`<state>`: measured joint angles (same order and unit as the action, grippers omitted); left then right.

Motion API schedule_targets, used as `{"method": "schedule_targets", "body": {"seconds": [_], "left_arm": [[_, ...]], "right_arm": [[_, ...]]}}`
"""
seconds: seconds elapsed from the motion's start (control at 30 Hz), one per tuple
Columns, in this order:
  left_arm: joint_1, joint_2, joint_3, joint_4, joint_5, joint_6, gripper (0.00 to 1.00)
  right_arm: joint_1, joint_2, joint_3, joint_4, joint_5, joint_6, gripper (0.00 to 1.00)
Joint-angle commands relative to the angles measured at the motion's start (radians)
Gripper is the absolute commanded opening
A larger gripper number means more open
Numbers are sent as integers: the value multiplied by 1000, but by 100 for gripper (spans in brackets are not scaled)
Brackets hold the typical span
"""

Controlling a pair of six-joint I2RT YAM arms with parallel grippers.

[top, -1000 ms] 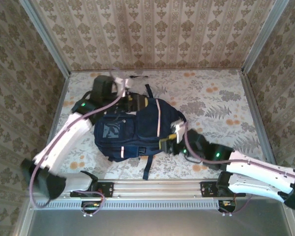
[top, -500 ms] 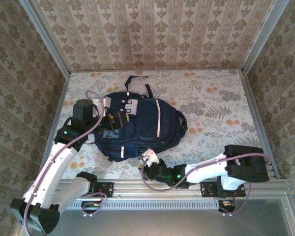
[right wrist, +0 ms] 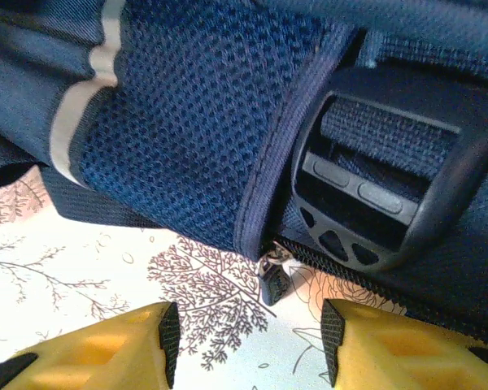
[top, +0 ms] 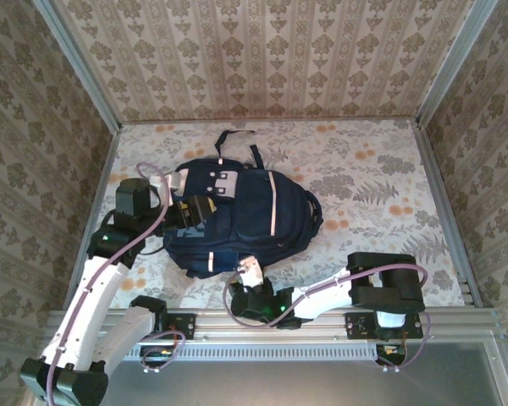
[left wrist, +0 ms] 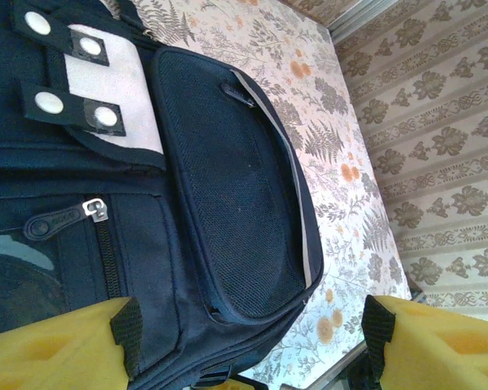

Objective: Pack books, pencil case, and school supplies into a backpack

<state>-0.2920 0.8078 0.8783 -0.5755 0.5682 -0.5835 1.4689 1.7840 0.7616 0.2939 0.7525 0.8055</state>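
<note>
- Backpack (top: 254, 211): lies flat on the table (top: 364, 169).
- Left gripper (left wrist: 252, 325): over backpack's left side, fingers spread, gripping nothing.
- Right gripper (right wrist: 248, 337): at backpack's near edge, fingers spread, zipper pull (right wrist: 274, 280) just beyond, untouched.

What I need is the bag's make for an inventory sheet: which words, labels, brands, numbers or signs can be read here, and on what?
Nothing here can be read.
On the rubber zipper pull of the backpack: a raised marking, too blurred to read.
On the pale patch with snaps: blank.
On the black buckle: no lettering shows.
</note>
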Motion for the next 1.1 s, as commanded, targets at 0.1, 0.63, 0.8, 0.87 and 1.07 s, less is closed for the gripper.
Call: {"method": "schedule_targets", "body": {"seconds": [0.1, 0.63, 0.8, 0.87, 1.07], "left_arm": [[29, -25, -13, -9, 47, 10, 75], [50, -39, -68, -45, -13, -16, 75], [49, -70, -49, -230, -154, -100, 77], [47, -85, -46, -321, -221, -172, 80], [28, -263, -202, -358, -248, -468, 89]], "right_arm": [[-27, 58, 39, -44, 22, 76, 56], [-70, 154, 109, 1, -29, -34, 25], [-70, 108, 85, -8, -10, -59, 4], [-71, 89, 68, -4, -4, -66, 0], [-76, 55, 27, 42, -8, -73, 0]]}}
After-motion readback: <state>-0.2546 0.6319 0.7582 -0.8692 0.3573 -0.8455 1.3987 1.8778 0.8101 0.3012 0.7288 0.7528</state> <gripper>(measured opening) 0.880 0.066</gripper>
